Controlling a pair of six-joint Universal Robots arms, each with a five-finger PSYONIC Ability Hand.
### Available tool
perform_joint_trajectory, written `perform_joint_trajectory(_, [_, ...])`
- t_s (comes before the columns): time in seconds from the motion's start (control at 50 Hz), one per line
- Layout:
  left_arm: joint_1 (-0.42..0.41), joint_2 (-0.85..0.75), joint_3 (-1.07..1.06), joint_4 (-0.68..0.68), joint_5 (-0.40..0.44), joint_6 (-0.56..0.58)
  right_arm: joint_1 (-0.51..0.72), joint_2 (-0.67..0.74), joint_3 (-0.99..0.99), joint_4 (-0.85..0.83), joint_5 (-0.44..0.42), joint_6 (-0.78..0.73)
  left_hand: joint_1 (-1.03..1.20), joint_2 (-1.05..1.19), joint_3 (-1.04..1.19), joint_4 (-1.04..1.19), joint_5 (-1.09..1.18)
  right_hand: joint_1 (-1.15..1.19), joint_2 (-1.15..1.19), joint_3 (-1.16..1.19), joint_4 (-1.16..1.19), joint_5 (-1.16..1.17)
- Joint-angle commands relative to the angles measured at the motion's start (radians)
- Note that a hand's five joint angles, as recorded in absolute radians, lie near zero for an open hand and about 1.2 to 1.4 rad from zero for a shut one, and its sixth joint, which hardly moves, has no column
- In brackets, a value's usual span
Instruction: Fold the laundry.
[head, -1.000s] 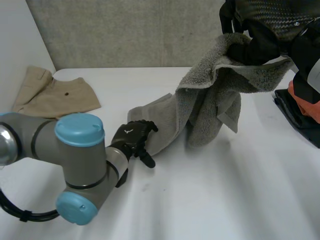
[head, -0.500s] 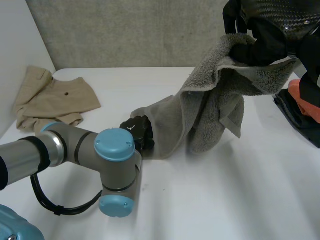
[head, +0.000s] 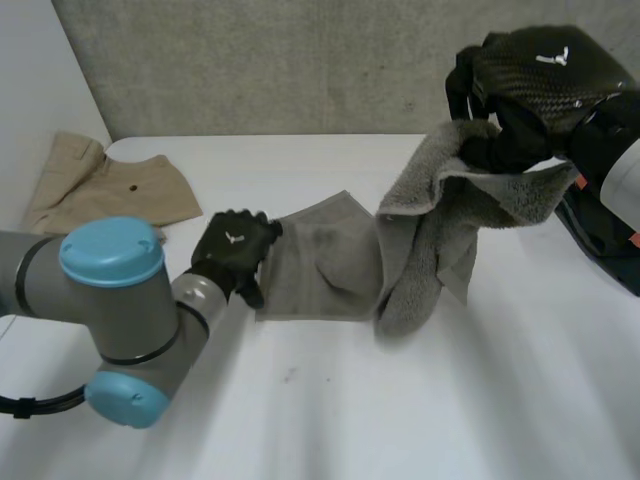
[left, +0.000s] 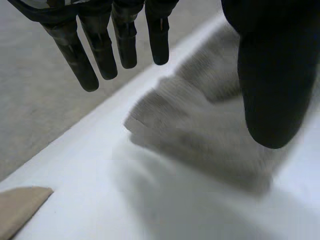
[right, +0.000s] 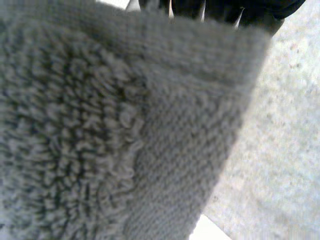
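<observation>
Grey terry towel (head: 320, 265) looks thick, floppy and a bit heavy. One end lies flat mid-table (head: 400, 400), the other is bunched in the right hand's (head: 530, 90) curled fingers, lifted toward the right edge. Left hand (head: 232, 250) is spread, holding nothing, over the flat end's left edge. Corners are probably the best grab.

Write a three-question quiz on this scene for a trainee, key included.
1. True or false: the right hand holds one end of the grey towel raised above the table.
2. What lies by the table's far left corner? A) beige garment B) blue shirt C) striped sock
3. Fill in: the left hand, at the towel's other end, has its fingers ____ (straight or curled).
Key: 1 true; 2 A; 3 straight.
</observation>
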Motion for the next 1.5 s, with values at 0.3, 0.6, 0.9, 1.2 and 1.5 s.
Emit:
perform_joint_trajectory(0.3, [-0.008, -0.201, 0.169, -0.065, 0.067, 0.117, -0.021, 0.07, 0.026, -0.005, 0.002, -0.006, 0.226, 0.235, 0.229, 0.241, 0.244, 0.445, 0.228, 0.215, 0.209, 0.249])
perform_joint_trajectory(0.6, [-0.009, -0.27, 0.256, -0.058, 0.068, 0.099, -0.021, 0.087, 0.043, -0.026, 0.0, -0.006, 0.343, 0.352, 0.346, 0.358, 0.362, 0.445, 0.228, 0.215, 0.209, 0.249])
perform_joint_trajectory(0.9, [-0.011, -0.333, 0.344, -0.056, 0.072, 0.096, -0.02, 0.105, 0.048, -0.026, 0.0, -0.007, 0.569, 0.578, 0.572, 0.584, 0.588, 0.445, 0.228, 0.215, 0.209, 0.249])
perform_joint_trajectory(1.2, [-0.022, -0.283, 0.323, -0.058, 0.024, 0.094, -0.026, 0.127, 0.042, -0.023, 0.002, -0.041, 1.05, 1.06, 1.053, 1.065, 1.069, 0.445, 0.228, 0.215, 0.209, 0.249])
perform_joint_trajectory(1.5, [0.107, 0.28, -0.092, -0.076, -0.04, 0.112, -0.187, 0.24, 0.051, 0.22, 0.015, -0.556, 1.05, 1.06, 1.053, 1.065, 1.069, 0.445, 0.228, 0.215, 0.209, 0.249])
